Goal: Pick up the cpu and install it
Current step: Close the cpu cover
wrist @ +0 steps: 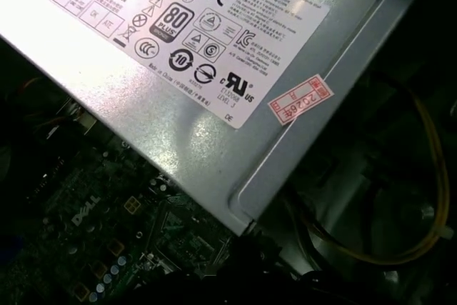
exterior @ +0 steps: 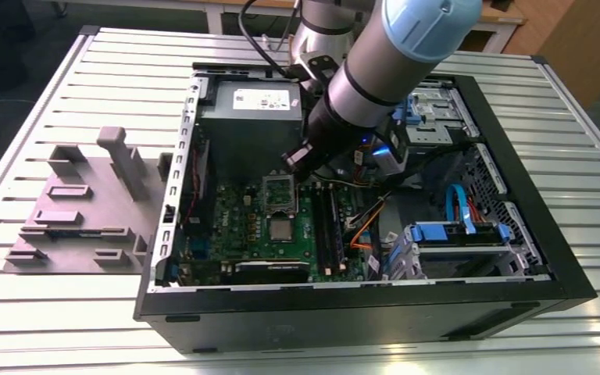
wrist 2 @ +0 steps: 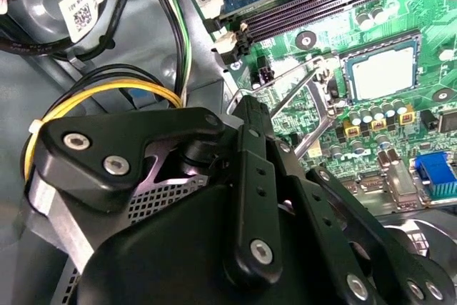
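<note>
The cpu (exterior: 279,230) is a small silvery square lying flat in the socket on the green motherboard (exterior: 240,242) inside the open computer case. In the second wrist view the cpu (wrist 2: 380,75) sits inside its socket border, with the shiny metal socket frame (wrist 2: 318,108) swung up beside it. My gripper (exterior: 302,158) hangs low in the case at the power supply's near edge, just beyond the raised frame (exterior: 279,192) and apart from the cpu. The gripper's black linkage (wrist 2: 253,176) takes up the foreground of the second wrist view. Nothing shows in its grasp.
A grey power supply (exterior: 250,117) with a label (wrist: 207,41) stands right beside the gripper. Black memory sticks (exterior: 326,226) run alongside the socket. Yellow and black cables (wrist 2: 114,91) and blue-tabbed drive bays (exterior: 456,234) crowd the case. A grey fixture block (exterior: 81,211) sits on the slatted table.
</note>
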### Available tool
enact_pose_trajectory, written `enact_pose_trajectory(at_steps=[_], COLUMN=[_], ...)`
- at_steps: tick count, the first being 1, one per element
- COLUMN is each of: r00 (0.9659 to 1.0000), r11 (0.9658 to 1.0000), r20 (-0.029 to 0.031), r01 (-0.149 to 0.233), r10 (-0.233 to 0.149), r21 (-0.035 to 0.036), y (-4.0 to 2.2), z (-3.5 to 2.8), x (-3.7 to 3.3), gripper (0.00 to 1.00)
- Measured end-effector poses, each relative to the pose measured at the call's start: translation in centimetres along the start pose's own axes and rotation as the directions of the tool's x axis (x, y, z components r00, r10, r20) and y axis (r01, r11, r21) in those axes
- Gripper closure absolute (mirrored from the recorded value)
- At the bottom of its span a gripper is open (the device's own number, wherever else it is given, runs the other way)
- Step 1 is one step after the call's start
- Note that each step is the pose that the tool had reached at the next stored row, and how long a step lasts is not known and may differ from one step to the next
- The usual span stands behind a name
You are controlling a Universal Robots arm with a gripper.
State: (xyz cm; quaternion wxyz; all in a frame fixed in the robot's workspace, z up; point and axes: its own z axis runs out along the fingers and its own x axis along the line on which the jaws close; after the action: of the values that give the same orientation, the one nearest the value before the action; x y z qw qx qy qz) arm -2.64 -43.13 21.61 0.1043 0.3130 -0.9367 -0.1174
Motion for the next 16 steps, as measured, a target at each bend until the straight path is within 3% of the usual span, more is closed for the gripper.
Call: enact_pose_trajectory(at_steps=[4, 8, 16], r00=[1.0, 0.9991, 0.993], r11=[1.0, 0.9992, 0.9935], r20=[-0.0056, -0.0163, -0.0386], r01=[0.008, 0.04, 0.112], r10=[-0.008, -0.04, -0.112], r21=[0.0035, 0.0082, 0.0158], y=[-0.01, -0.01, -0.05], z=[-0.01, -0.01, -0.03], x=[-0.02, -0.01, -0.07], gripper=[0.9, 0.9, 0.9])
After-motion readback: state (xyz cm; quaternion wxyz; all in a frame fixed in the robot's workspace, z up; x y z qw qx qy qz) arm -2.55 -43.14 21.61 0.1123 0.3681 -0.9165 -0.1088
